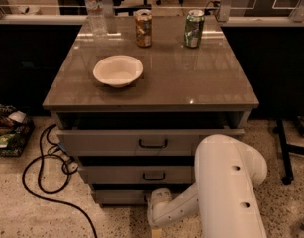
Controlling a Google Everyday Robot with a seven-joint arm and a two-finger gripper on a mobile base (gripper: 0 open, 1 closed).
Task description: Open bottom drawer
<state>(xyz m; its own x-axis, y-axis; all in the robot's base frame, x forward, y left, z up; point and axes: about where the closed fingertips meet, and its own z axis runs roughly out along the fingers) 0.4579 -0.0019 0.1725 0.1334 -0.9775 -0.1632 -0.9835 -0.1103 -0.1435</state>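
Gripper (pixel 159 214) was held low beneath the tabletop's (pixel 196 78) front edge, against the bottom drawer (pixel 117 197); its grip could not be told. Drawer was judged hardly pulled out.

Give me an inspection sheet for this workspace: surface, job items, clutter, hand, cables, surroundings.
Surface: cabinet top, glossy, carrying four items.
Job's things: bottom drawer, front partly visible, handle hidden behind the arm; how far open cannot be told.
Clutter: white bowl front left; water bottle, brown can and green can along the back.
Grippers: hand low at the picture's bottom edge, in front of the bottom drawer, mostly cut off.
Cables: black cable looped on the floor, left of the cabinet.
Surroundings: speckled floor; litter pile at left.
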